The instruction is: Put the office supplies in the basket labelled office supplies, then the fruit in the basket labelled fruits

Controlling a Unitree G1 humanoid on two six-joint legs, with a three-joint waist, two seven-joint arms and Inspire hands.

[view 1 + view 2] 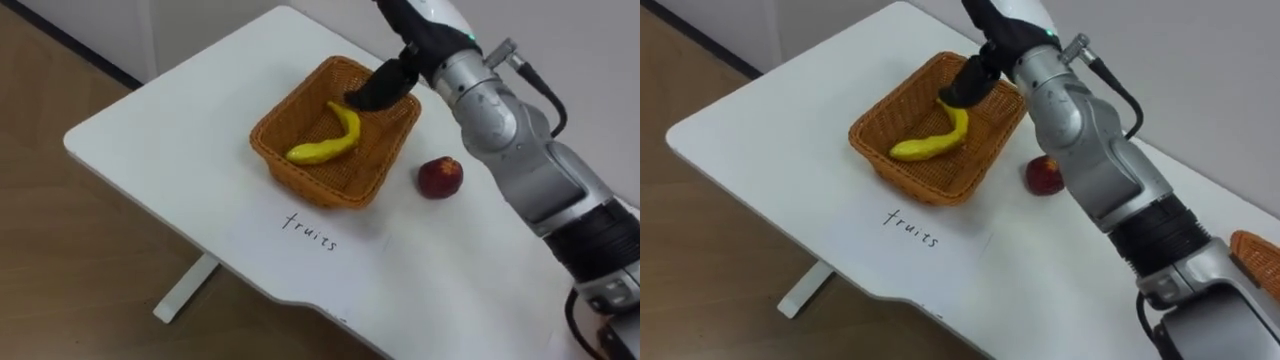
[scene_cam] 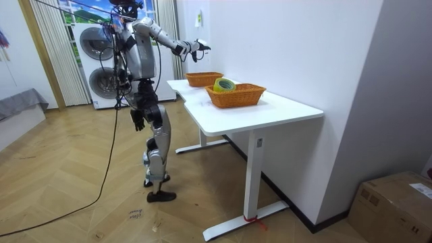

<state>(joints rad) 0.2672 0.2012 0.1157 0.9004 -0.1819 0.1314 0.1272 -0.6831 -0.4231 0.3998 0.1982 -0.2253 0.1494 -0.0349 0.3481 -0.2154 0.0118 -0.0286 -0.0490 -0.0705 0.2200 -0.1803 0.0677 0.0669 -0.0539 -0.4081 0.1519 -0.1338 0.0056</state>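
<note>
While the banana (image 1: 325, 145) lies inside the fruit basket (image 1: 300, 175), the right hand (image 1: 385, 85) hangs over the basket's far side, close to the banana's upper tip; it does not grip the fruit. A red fruit (image 1: 439, 177) rests on the counter (image 1: 180, 130) just beside the basket, apart from it. Left hand (image 2: 138, 120) hangs at the robot's hip.

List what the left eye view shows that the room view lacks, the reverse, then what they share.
Left eye view: a banana in the fruit basket, a red apple on the table beside it, a handwritten label. Room view: a second basket holding a tape roll, washing machines, the left hand hanging by the robot's side. Shared: the table, the fruit basket, the right hand above it.
</note>
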